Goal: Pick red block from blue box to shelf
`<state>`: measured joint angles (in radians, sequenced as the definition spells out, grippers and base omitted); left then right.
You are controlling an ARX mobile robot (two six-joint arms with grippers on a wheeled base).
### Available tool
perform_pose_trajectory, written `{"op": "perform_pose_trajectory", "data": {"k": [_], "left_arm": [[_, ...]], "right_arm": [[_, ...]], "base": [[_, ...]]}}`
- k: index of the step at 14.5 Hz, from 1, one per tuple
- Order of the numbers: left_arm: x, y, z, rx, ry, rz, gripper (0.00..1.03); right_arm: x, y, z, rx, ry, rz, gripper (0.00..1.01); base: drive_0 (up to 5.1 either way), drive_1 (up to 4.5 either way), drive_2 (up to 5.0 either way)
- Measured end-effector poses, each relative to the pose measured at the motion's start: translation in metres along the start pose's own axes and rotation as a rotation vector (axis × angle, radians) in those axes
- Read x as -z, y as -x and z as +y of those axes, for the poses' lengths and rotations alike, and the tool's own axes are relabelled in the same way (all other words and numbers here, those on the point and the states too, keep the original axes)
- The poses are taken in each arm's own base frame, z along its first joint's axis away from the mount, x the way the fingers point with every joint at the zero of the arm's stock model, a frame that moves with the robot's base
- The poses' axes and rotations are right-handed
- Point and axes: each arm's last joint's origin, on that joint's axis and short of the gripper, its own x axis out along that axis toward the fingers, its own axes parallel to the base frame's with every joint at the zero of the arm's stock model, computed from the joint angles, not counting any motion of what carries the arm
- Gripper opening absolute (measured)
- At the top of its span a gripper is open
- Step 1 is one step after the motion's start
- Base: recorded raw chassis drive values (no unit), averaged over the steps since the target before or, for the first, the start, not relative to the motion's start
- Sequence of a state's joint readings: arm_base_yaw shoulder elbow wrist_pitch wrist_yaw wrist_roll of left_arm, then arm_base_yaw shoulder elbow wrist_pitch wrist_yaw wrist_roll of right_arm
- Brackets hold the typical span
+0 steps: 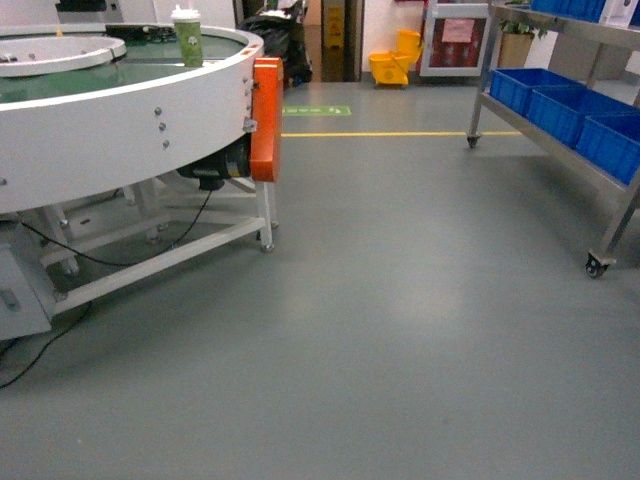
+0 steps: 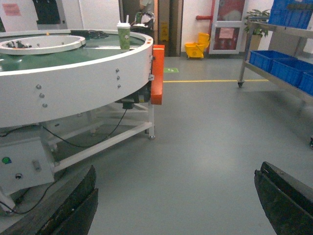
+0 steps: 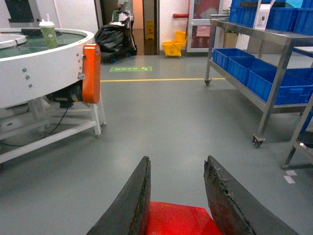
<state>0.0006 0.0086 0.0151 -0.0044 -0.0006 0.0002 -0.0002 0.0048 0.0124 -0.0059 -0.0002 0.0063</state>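
Already the red block [image 3: 176,219] sits between the fingers of the right gripper [image 3: 177,205], low in the middle of the right wrist view, with both dark fingers closed against its sides. By that I judge the pick is done and the carry to the shelf [image 1: 560,110] is the step in hand. The shelf stands at the right edge of the head view, a steel rack on castors holding dark blue crates [image 1: 575,110], well apart from the robot across bare grey floor [image 1: 400,300].

The next move calls for the base to roll toward that rack and the right arm to lift the block to a free tier, keeping the grip firm so the glossy brick does not slip.

The left gripper [image 2: 176,200] shows only as two dark fingers in the lower corners of its view, spread wide with nothing between them.

Much is hidden. The blue box appears in no view. Only the block's top face shows; its stud and lower part are cut off by the frame. Neither arm shows in the head view. The round conveyor table [image 1: 130,100] fills the upper left, a lidded cup [image 1: 187,35] on it.
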Motion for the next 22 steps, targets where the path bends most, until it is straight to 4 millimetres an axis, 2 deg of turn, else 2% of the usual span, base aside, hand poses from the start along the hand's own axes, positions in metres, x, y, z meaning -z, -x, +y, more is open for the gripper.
{"op": "perform_pose_trajectory", "data": {"k": [22], "left_arm": [[-0.0003,0.0,-0.0001,0.001,0.0,-0.003,0.98]], "right_arm": [[-0.0006,0.0,0.0,0.0,0.0,-0.006,0.28]], "base": [[0.1,4.28,-4.2]]}}
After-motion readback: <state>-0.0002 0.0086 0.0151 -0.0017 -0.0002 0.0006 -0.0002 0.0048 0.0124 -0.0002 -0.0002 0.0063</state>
